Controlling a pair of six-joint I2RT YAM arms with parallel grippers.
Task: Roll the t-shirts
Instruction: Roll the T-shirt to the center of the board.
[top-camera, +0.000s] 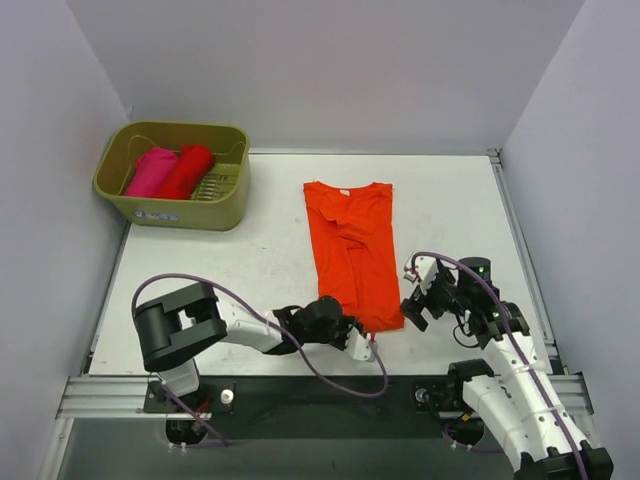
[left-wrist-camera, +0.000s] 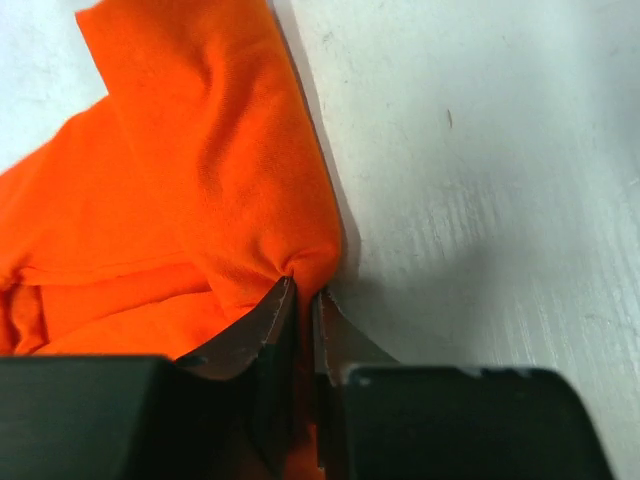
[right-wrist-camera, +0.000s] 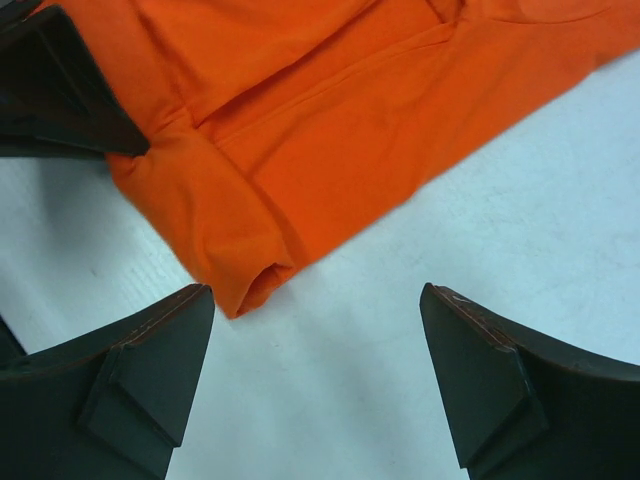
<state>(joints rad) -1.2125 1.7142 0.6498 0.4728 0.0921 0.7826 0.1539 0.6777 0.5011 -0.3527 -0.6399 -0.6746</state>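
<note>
A view from above showed a white table (top-camera: 250, 260) with two robot arms mounted at its near edge. An olive-green plastic basket (top-camera: 225, 215) stood at the far left corner. A small pale label (top-camera: 160, 215) on its front wall carried marks too small to read.

The left arm reached low across the table to the right, its wrist bent towards the near hem of the orange-red t-shirt (top-camera: 350, 250). The left gripper (left-wrist-camera: 305, 290) was clamped on that hem, its dark fingers (left-wrist-camera: 265, 325) nearly together with a puckered fold of cloth pinched between them.

The right arm leaned in from the near right corner. The right gripper (right-wrist-camera: 315, 295) hung with its jaws spread wide, over bare table just beside the shirt's near right corner, touching no cloth.

The orange-red t-shirt lay folded into a narrow strip mid-table, collar at the far end. A magenta pink t-shirt (top-camera: 150, 172) and a deeper red t-shirt (top-camera: 187, 170) sat rolled, side by side and touching, inside the basket.
</note>
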